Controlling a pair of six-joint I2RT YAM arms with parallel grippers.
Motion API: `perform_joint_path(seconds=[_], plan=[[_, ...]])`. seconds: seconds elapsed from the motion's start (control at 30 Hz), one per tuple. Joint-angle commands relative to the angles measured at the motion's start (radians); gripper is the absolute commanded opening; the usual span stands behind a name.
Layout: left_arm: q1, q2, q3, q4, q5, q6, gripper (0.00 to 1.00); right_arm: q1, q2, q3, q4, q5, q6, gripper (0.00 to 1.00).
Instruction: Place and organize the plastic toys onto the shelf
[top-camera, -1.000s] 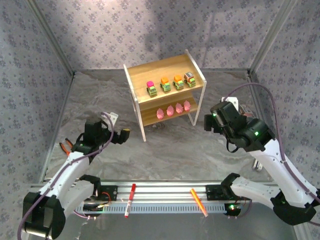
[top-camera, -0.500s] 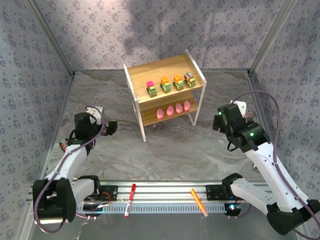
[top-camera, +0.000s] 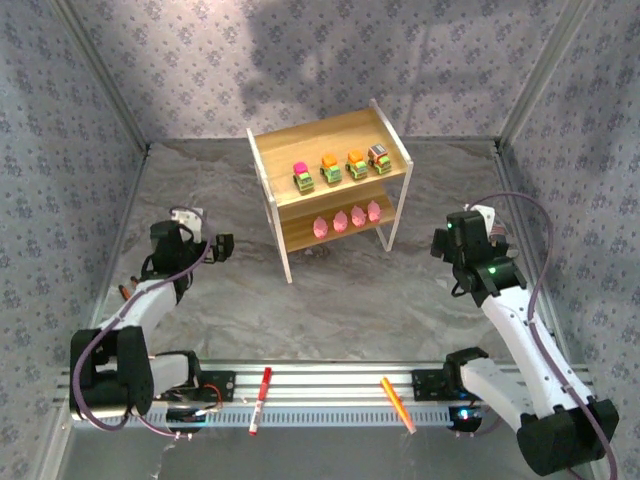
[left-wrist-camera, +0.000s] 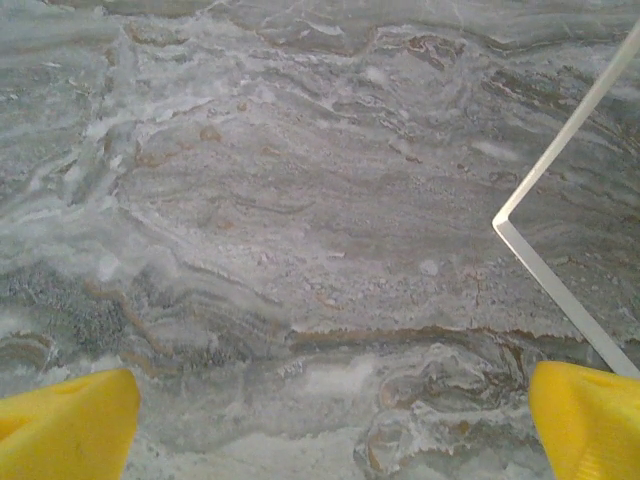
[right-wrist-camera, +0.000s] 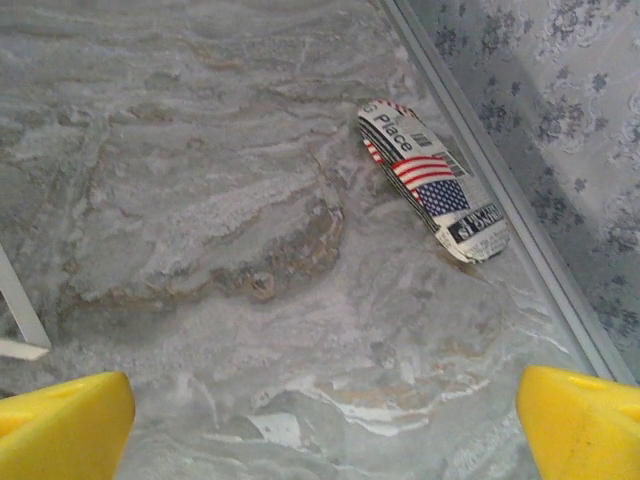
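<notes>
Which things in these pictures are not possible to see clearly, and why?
- Pliers, top view: mostly hidden by the left arm.
- Pink figures, top view: too small to tell whether they touch.
- Shelf, left wrist view: cut off by the edge past one white bar.
- Packet, right wrist view: print too small to read fully.

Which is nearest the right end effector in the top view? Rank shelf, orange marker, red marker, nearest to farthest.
Measured from the right end effector in the top view:
1. shelf: just to its left, its white front leg closest.
2. orange marker: on the rail at the near edge, slightly left.
3. red marker: on the same rail, much farther left.
</notes>
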Motion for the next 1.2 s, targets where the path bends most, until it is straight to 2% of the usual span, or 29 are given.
perform_joint_path(seconds=[0.0,0.3,0.77,0.87,1.0,1.17], plan=[[0.009,0.035,-0.014,0.103,0.014,0.01,1.0,-0.008,-0.008,-0.027,0.13,-0.052,-0.06,1.0],[0.009,0.088,-0.047,0.249,0.017,0.045,0.99,-0.01,-0.005,-0.169,0.342,-0.027,-0.115,1.0],[0.012,0.223,-0.045,0.417,0.042,0.052,1.0,-0.015,0.103,-0.303,0.649,0.047,-0.216,1.0],[0.012,0.263,-0.055,0.471,0.05,0.056,1.0,-0.033,0.134,-0.326,0.735,0.003,-0.233,1.0],[0.029,0.262,-0.058,0.477,0.114,0.061,1.0,-0.037,0.194,-0.327,0.818,-0.031,-0.273,1.0],[0.035,0.271,-0.042,0.455,0.137,0.063,1.0,-0.051,0.254,-0.331,0.911,-0.094,-0.318,1.0]])
